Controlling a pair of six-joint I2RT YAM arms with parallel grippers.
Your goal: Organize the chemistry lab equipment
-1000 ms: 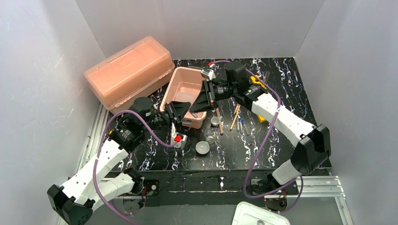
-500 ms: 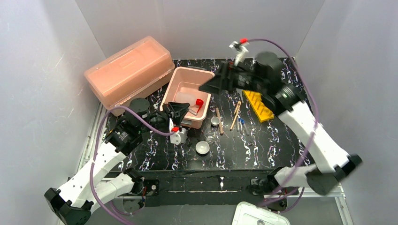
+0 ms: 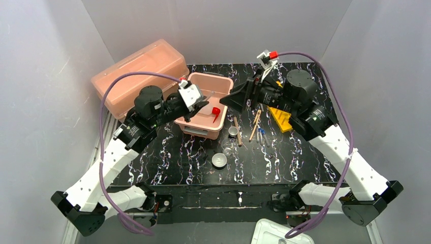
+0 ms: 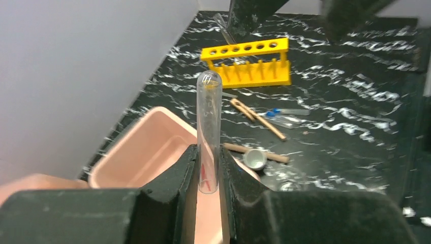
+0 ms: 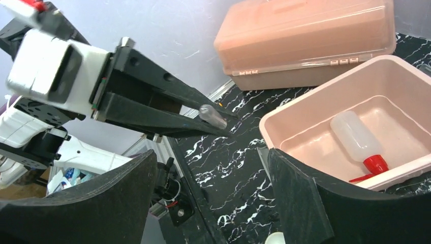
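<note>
My left gripper [image 3: 204, 98] is shut on a clear test tube [image 4: 209, 127] and holds it above the pink tub [image 3: 221, 81]. The tube also shows in the right wrist view [image 5: 213, 117]. A white squeeze bottle with a red spout [image 5: 357, 140] lies in the tub. My right gripper [image 3: 226, 99] is open and empty, facing the left gripper from just right of the tub. The yellow holed rack [image 3: 281, 118] lies at the right. Wooden sticks [image 3: 254, 125], a tiny beaker [image 3: 233, 131], blue-capped thin tubes [image 3: 262, 135] and a white dish [image 3: 219, 160] lie on the table.
A large pink lidded box [image 3: 140, 71] stands at the back left, behind the tub. White walls close in the table on three sides. A clear small beaker [image 3: 227, 150] sits just behind the white dish.
</note>
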